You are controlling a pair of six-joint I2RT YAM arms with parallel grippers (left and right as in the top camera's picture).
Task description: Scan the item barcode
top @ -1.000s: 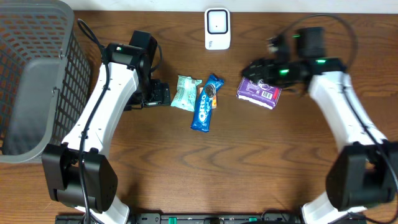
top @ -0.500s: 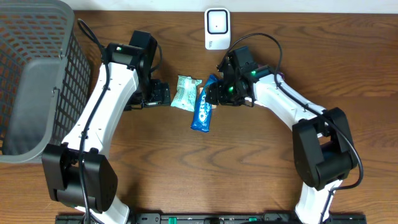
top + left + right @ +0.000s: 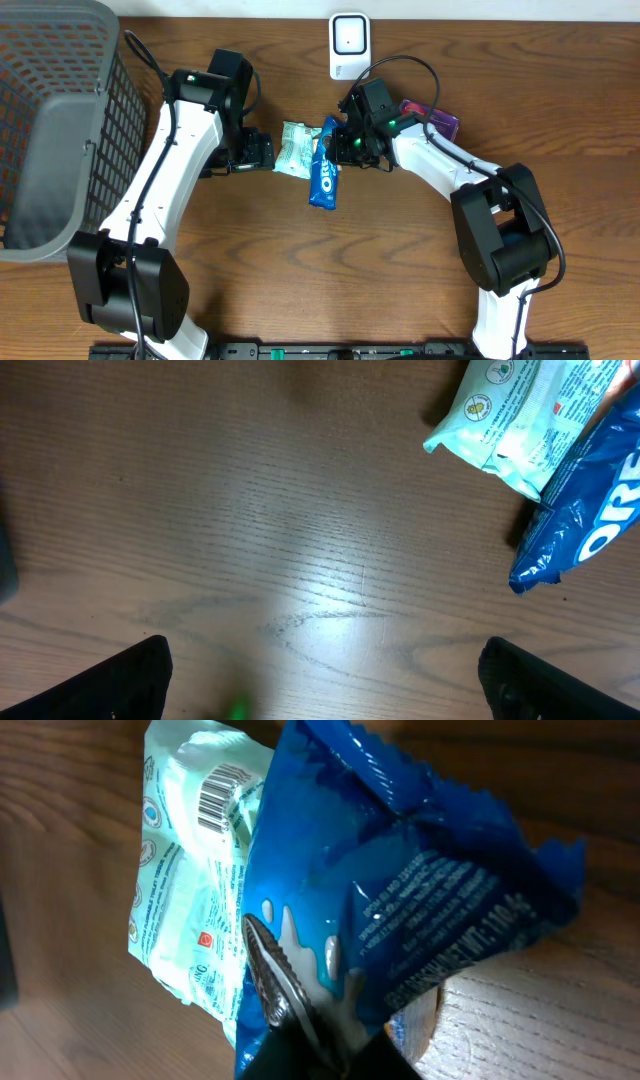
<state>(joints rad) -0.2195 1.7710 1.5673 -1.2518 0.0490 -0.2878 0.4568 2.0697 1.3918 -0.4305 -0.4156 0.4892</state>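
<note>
We start wide, on the wooden table with the grey basket at its left edge, and the worry is the lift. Our right gripper is clamped tight on the far end of the Oreo pack. From the wrist view we judge it has only a thin fold of blue wrapper between its fingers, so the pack may slide out, or swing and twist as it comes up. Next risk: the pale green packet lies touching the pack's left edge, partly under it, and could be dragged along. It shows its own barcode face up, so the scanner might read the wrong item. We cannot see a barcode on the blue pack, so it may reach the scanner wrong face out. The purple packet sits behind the right arm, apart. Our left gripper hangs wide apart and empty just left of the green packet. The pack lies mid-table below the scanner, long axis running near to far, its gripped end pointing at the scanner, leaning slightly right
</note>
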